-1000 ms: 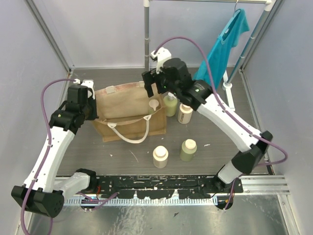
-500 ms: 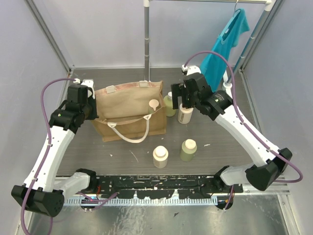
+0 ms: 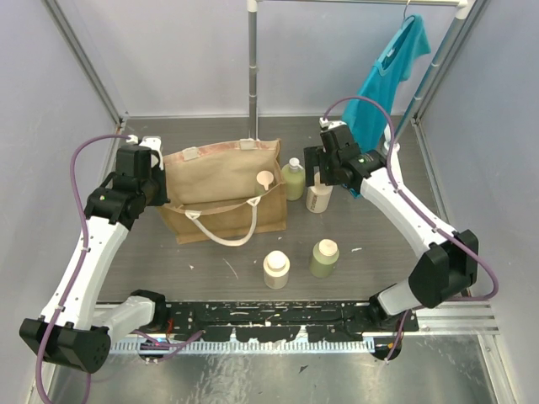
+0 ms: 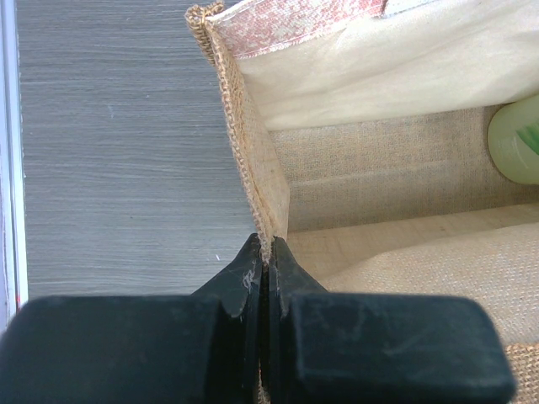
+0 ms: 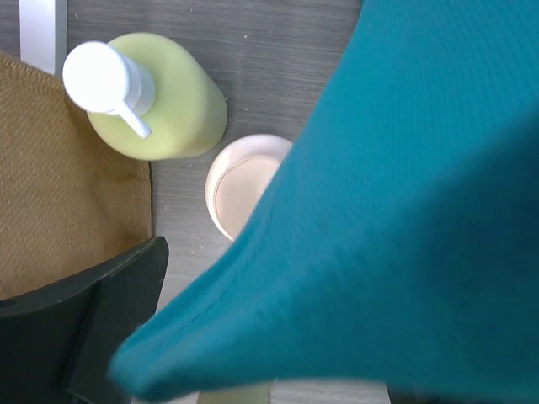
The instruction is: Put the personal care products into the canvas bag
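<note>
at the middle-left of the table (image 3: pixel 210 257) stands the canvas bag (image 3: pixel 221 192), open at the top, one white rope handle drooping over its near side. inside it, the left wrist view shows a pale green bottle (image 4: pixel 515 139) at the far end of the bag's floor, and the top view shows a cream pump top (image 3: pixel 264 178) poking up near the bag's right end. four more bottles stand outside on the table: a green pump bottle (image 3: pixel 293 179) just beside the bag's right end, a cream bottle (image 3: pixel 318 199) close on its right, and nearer the arm bases a squat cream bottle (image 3: pixel 276 269) and a green capped bottle (image 3: pixel 324 257), side by side but apart. the left gripper (image 4: pixel 265 257) is pinched tight on the bag's left rim, burlap caught between its closed fingers. the right gripper (image 3: pixel 321 178) hovers over the cream bottle; a teal shirt (image 5: pixel 396 210) fills most of its wrist view, only one dark finger (image 5: pixel 84 332) shows, and whether the jaws are parted or closed cannot be told
</note>
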Controlling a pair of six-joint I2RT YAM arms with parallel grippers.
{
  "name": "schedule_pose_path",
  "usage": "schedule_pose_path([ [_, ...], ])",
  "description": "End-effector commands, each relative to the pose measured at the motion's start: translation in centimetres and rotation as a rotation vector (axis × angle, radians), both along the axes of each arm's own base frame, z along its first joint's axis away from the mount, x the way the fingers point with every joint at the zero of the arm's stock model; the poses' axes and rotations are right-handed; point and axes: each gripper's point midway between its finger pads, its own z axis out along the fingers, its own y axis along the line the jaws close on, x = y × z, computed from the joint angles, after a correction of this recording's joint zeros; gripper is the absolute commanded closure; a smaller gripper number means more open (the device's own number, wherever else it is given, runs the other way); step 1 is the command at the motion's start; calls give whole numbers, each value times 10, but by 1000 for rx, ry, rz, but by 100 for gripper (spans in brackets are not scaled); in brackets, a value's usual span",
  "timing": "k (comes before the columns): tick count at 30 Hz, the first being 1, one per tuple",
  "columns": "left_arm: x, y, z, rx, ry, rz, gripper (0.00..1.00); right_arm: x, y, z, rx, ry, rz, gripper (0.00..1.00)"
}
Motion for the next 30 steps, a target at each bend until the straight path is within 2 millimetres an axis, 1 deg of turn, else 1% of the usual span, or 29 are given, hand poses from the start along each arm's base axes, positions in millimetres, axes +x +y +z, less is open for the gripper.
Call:
schedule_pose_path([
  [1,6,3,18,6,-60,7,92,20,6,-1,29,-47,39,4],
  [4,6,3,17,8,-57,9,92,22,10,-8,51,-43,57,6],
  [8,6,3,15,7,-52,10,92,24,10,-18,37,-30,67,10],
  [14,5,3,13,6,-50,14,92,26,6,-28,9,-50,75,12],
  [19,4,3,11,5,-47,16,92,24,2,-41,-16,-40,77,12],
  [22,4,3,11,5,-46,14,92,24,1,-47,-25,-41,81,15],
  [26,5,3,12,5,-47,14,92,25,-3,-42,-32,-74,70,16],
  [30,6,3,12,7,-47,15,92,30,-2,-30,-30,-107,69,13],
])
